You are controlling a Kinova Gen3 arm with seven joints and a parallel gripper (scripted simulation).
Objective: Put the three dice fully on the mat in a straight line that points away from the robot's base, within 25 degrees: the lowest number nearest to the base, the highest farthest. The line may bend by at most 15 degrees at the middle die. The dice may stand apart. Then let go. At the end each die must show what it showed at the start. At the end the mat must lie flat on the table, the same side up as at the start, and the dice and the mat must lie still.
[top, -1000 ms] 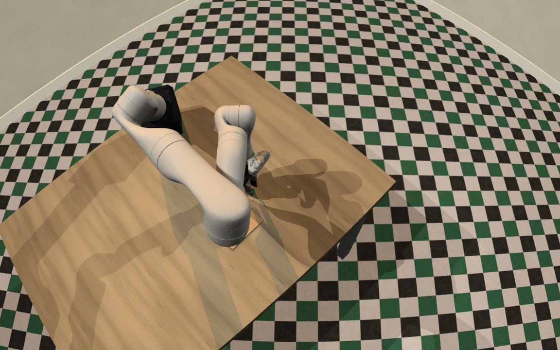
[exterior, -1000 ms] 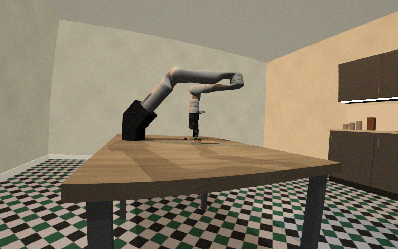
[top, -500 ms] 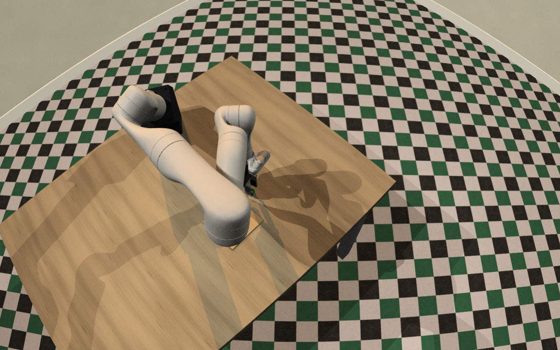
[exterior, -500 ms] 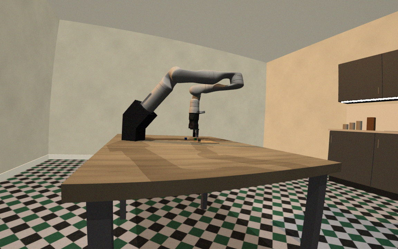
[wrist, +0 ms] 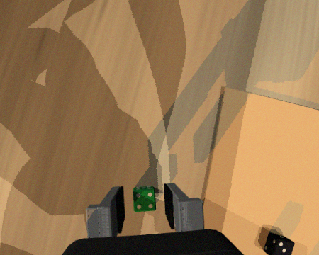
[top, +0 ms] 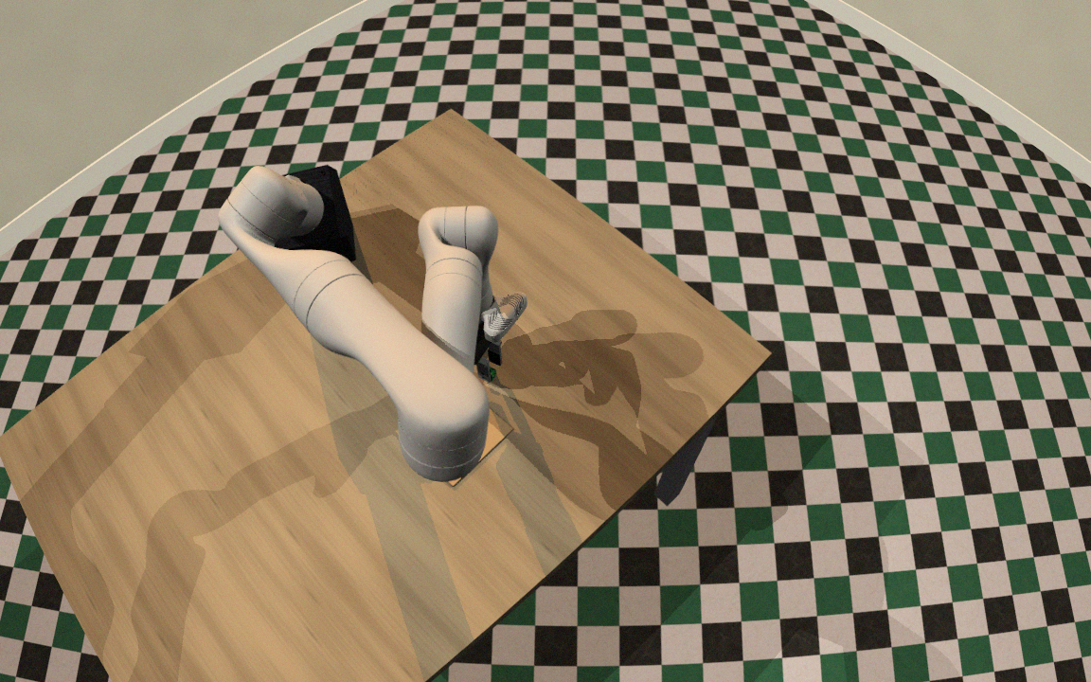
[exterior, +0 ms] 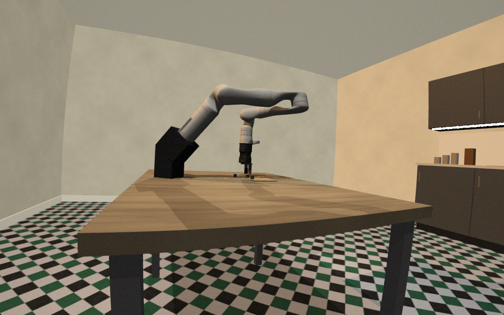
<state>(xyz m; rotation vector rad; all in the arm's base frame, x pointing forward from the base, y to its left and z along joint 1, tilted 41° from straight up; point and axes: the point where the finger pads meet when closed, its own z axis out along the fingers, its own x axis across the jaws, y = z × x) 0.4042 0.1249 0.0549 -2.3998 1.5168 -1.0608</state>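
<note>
I see four pale pips on the green die's (top: 491, 373) (exterior: 247, 176) (wrist: 144, 199) upper face; the black die's (exterior: 252, 177) (wrist: 280, 244) pips, partly cut off, I can't count.

One die (top: 491, 373) (exterior: 247, 176) (wrist: 144, 199) lies on the bench (top: 261, 543) (exterior: 246, 211) (wrist: 106, 64), between the fingers (exterior: 250, 168), apart from both. In the wrist view, the mat (top: 495, 432) (exterior: 263, 180) (wrist: 280, 159) lies right of them, bearing a second die (exterior: 252, 177) (wrist: 279, 244). The third (exterior: 235, 175) sits left of them in the exterior view.
</note>
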